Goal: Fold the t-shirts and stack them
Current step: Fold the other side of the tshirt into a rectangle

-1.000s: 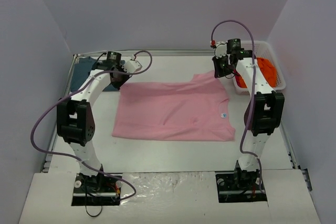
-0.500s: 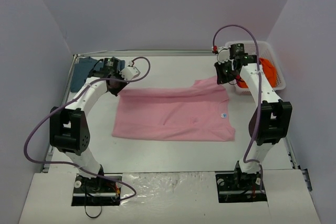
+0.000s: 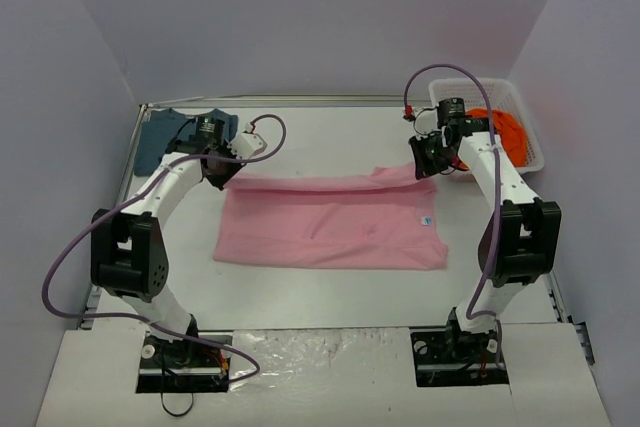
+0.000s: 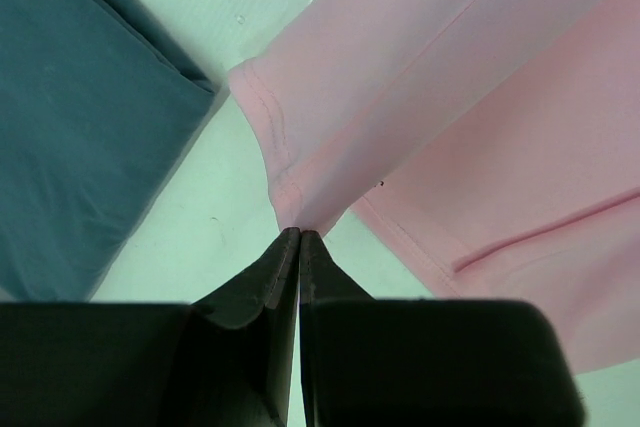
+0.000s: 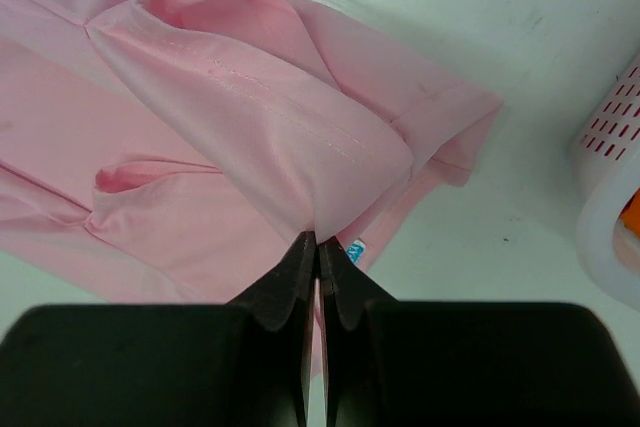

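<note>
The light pink t-shirt [image 3: 330, 227] lies spread across the middle of the table, its far edge lifted and drawn toward the front. My left gripper [image 3: 222, 173] is shut on the shirt's far left corner [image 4: 285, 187]. At the far right edge my right gripper [image 3: 428, 159] is shut on a fold of the pink fabric [image 5: 300, 147], just above the blue neck label [image 5: 357, 250]. A dark teal-blue t-shirt [image 3: 165, 137] lies folded at the far left corner, also seen beside the left fingers [image 4: 80, 117]. An orange t-shirt [image 3: 500, 129] sits in the basket.
A white mesh basket [image 3: 530, 152] stands at the far right, close to my right arm; its wall [image 5: 610, 207] shows in the right wrist view. White walls enclose the table on three sides. Purple cables loop off both arms.
Both grippers have moved toward the front with the shirt's far edge held, folding it over the body. The visible pink area has become narrower front to back.
</note>
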